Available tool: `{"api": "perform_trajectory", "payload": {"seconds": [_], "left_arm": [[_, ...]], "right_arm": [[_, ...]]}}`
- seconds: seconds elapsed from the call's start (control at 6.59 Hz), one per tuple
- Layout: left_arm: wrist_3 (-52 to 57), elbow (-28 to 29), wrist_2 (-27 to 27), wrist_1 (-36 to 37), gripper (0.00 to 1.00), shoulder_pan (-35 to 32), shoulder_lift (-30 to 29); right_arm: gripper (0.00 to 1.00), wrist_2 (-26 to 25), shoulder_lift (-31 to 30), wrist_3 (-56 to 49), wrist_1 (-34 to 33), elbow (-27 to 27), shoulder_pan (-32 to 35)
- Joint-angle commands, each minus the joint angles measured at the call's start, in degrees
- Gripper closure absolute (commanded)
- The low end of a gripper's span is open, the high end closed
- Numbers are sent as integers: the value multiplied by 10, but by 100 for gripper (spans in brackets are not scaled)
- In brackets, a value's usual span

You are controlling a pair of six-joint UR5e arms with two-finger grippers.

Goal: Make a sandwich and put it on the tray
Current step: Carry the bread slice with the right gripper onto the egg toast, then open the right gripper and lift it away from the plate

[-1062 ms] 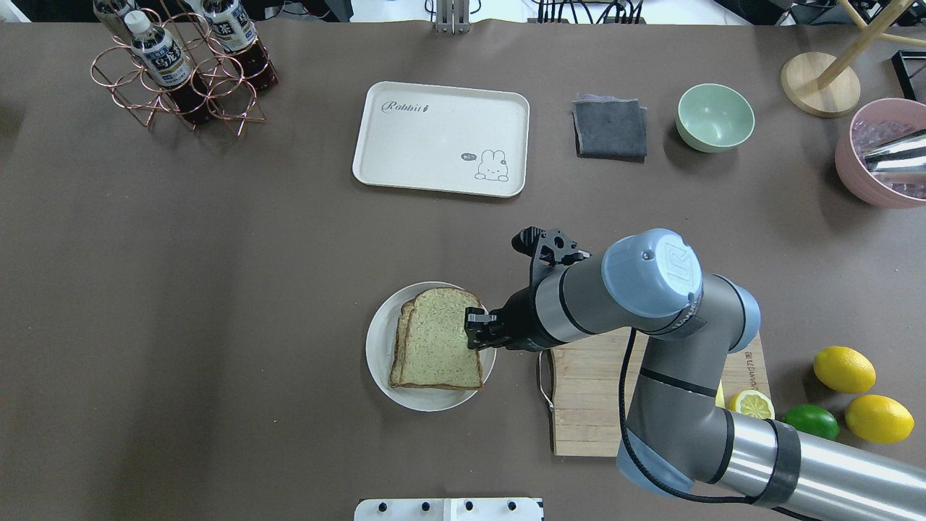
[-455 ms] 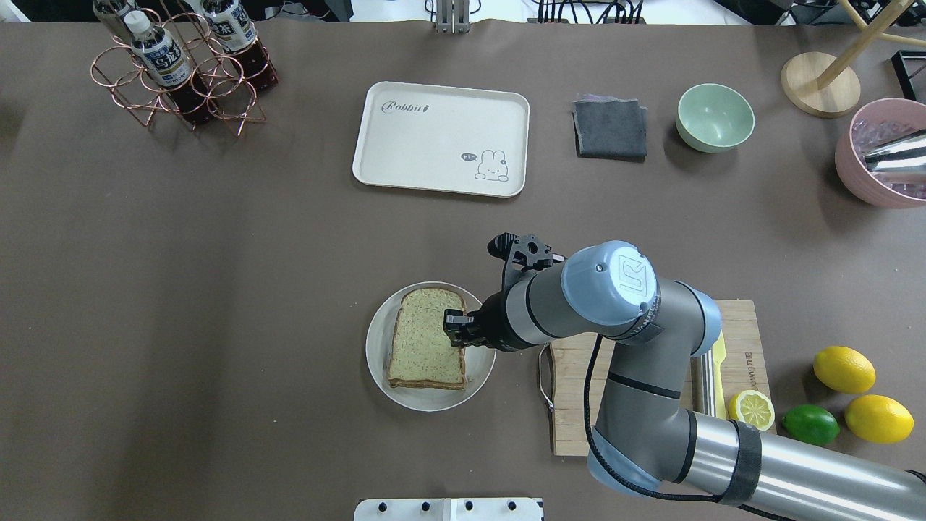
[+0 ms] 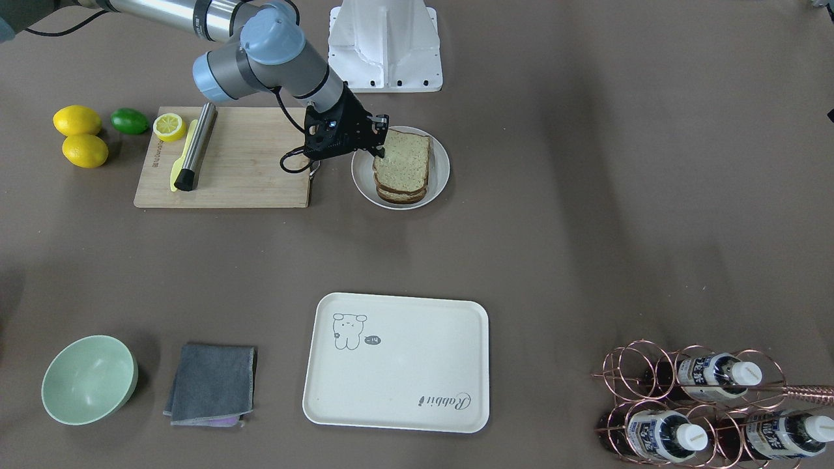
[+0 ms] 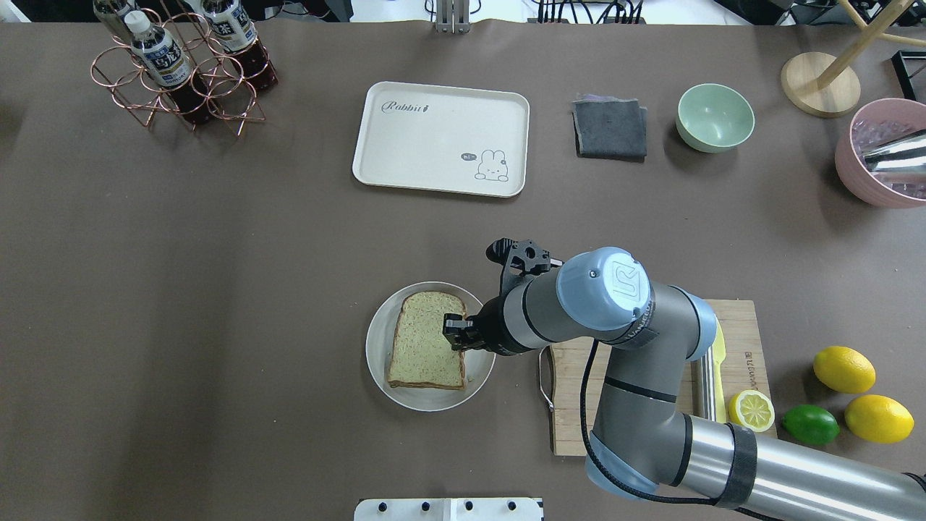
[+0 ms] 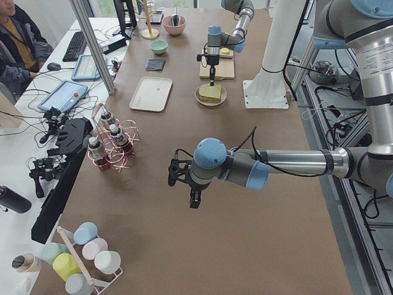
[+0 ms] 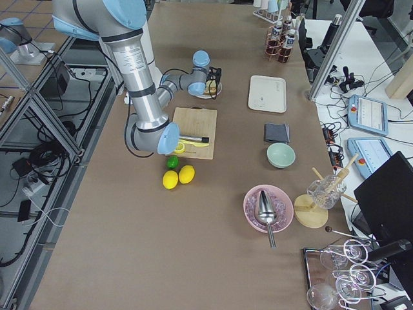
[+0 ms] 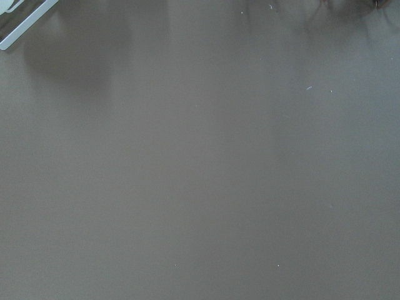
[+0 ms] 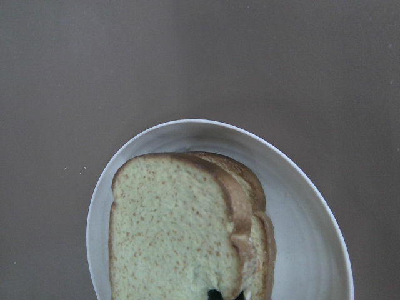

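Two slices of speckled bread [image 4: 423, 351] lie stacked on a round white plate [image 4: 377, 347]. They also show in the front view [image 3: 405, 159] and the right wrist view [image 8: 169, 231]. No egg shows. My right gripper [image 4: 454, 333] sits at the stack's right edge, shut on the top slice; in the front view it [image 3: 378, 144] is at the stack's left edge. The cream tray [image 4: 427, 145] lies apart at the table's far side. My left gripper [image 5: 190, 198] hangs over bare table far to the left; I cannot tell whether it is open.
A wooden cutting board [image 4: 579, 405] with a knife [image 3: 195, 146] and a half lemon [image 4: 751, 409] lies right of the plate, under my right arm. Lemons and a lime [image 4: 810, 424] lie beyond it. A grey cloth [image 4: 610, 129], a green bowl [image 4: 715, 117] and a bottle rack [image 4: 181, 72] stand at the back.
My right gripper has moved left with the top slice. The slice was offset to the right of the lower one and now lies squarely over it.
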Motion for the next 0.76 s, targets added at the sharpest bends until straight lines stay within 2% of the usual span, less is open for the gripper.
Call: {"api": "perform_trajectory", "payload": {"seconds": [0.0, 0.15, 0.46, 0.61], "left_arm": [[-1, 0, 0, 1, 2, 0, 2], [-2, 2, 0, 1, 2, 1, 2], [-4, 3, -3, 3, 2, 5, 1], [-47, -1, -7, -2, 2, 19, -13]], "right_arm": [[32, 0, -1, 2, -1, -2, -3], [1, -1, -1, 9, -1, -3, -3], [1, 17, -17, 7, -9, 17, 30], [1, 56, -39, 7, -21, 38, 77]]}}
